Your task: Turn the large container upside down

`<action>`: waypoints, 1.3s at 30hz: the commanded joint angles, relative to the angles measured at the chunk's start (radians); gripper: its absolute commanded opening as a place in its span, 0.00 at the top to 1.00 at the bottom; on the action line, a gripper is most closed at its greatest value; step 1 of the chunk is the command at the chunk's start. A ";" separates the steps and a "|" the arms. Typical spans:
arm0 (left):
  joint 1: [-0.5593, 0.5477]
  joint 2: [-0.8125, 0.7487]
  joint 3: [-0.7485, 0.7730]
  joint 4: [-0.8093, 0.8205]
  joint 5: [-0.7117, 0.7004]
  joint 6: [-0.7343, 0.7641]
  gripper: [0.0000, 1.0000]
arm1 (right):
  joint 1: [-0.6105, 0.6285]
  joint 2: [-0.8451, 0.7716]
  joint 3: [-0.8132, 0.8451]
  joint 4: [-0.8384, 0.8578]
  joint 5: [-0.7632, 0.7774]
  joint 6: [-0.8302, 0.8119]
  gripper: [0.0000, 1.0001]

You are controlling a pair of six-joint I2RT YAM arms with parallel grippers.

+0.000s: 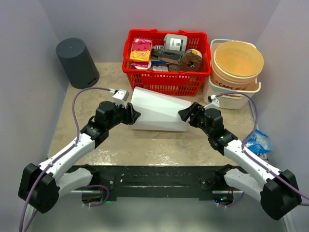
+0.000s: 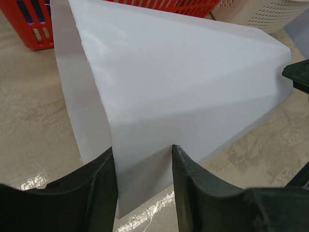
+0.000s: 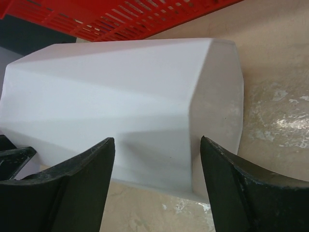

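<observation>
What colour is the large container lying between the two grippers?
Plain white, no pattern; the container shows best in the left wrist view.

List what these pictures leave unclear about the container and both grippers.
Inside of the container: top view, the left gripper and right gripper block both ends.
Left grip: left wrist view, fingers hide contact with the wall.
Right grip: right wrist view, likewise.
Underside of the container: every view, it faces the table.
</observation>
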 commanded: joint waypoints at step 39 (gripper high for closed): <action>-0.028 0.036 -0.264 0.484 0.269 -0.270 0.72 | 0.145 -0.117 0.169 0.067 -0.146 -0.092 0.57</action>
